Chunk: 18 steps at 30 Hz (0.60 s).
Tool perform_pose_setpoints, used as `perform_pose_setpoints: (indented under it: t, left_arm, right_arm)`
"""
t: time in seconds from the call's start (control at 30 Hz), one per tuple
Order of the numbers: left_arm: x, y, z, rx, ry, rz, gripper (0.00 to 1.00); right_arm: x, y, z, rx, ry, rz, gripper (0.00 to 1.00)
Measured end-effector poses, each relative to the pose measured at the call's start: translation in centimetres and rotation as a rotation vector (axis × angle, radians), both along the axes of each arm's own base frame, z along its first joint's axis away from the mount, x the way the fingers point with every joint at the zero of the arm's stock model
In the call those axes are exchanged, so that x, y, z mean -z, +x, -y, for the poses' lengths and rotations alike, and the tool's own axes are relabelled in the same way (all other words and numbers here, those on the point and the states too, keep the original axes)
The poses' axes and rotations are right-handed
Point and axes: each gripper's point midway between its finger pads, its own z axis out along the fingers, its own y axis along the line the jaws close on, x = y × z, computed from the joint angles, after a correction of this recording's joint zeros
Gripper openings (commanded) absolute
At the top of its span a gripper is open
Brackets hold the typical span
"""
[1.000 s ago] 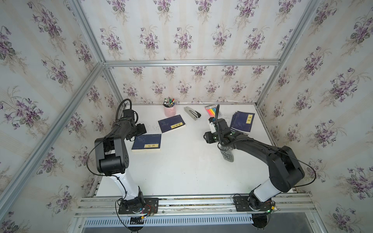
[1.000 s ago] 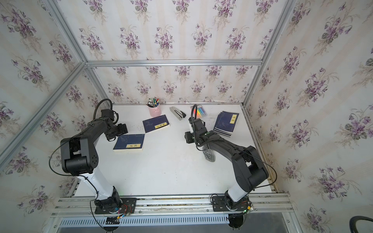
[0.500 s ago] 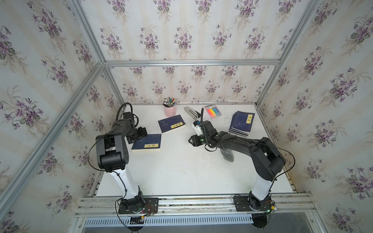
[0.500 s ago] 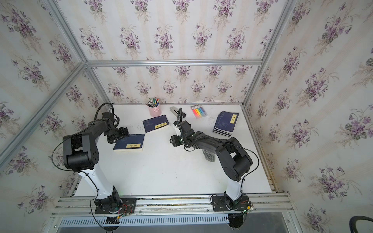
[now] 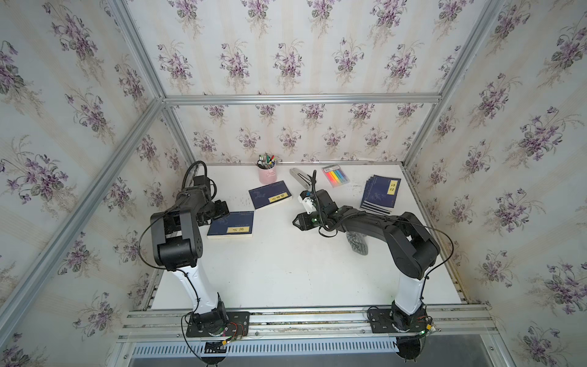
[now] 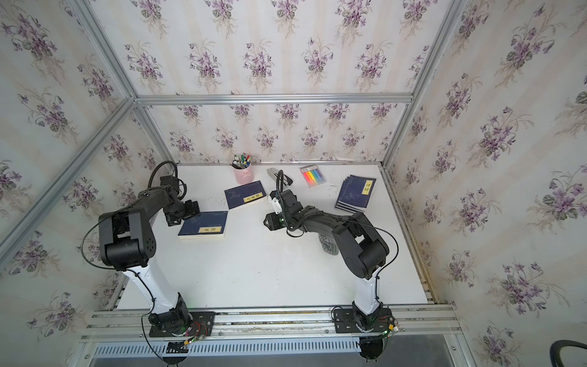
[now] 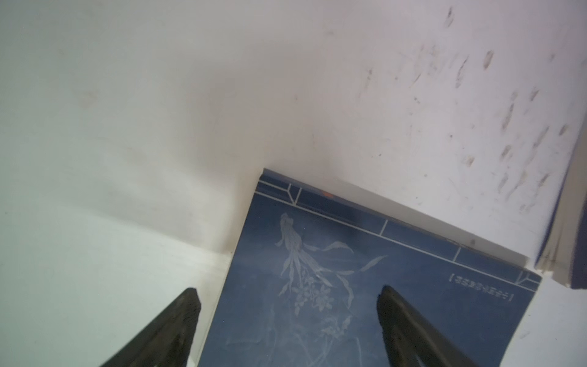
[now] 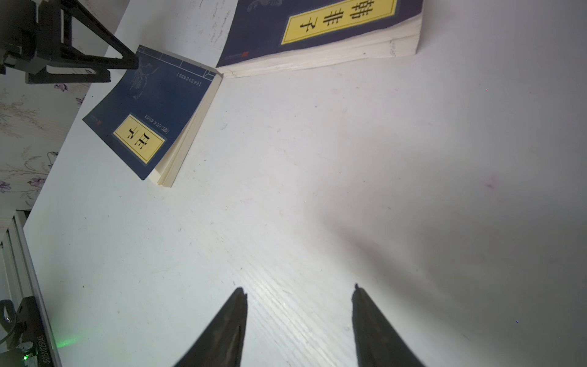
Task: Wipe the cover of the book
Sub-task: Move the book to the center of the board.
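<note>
Book (image 5: 232,224): I see it flat on the table (image 5: 286,270).
Left gripper (image 7: 287,292): jaws apart, empty, straddling the book's edge.
Right gripper (image 8: 298,289): jaws apart, empty, well apart from the book.
Cloth (image 5: 357,243): farther from the book, under my right arm.

A pink cup (image 5: 266,176) full of pens (image 5: 266,158) stands at the back of the white worktop (image 5: 286,279). Just in front of the cup lies a blue book with a yellow label (image 5: 270,194). Right of the cup lies a grey stapler (image 5: 298,175). Further right of the cup is a pack of bright coloured strips (image 5: 336,175). Farthest right of the cup sits a fanned pile of thin blue books (image 5: 381,193). Walls with purple flowers (image 5: 286,57) rise behind the cup.
</note>
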Motion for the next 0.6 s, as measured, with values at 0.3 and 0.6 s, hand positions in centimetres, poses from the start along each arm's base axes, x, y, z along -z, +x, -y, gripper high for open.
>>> perform_pose_setpoints:
  t: [0.3,0.6]
  left_arm:
    - [0.2,-0.6,3.6,0.075,-0.057,-0.007,0.87]
    - [-0.2,-1.9,8.4,0.181,-0.104,-0.004,0.85]
  right_arm:
    - [-0.1,2.9,-5.8,-0.053,0.143,-0.055,0.54]
    - [2.2,3.3,-10.7,-0.101,0.171,-0.119,0.54]
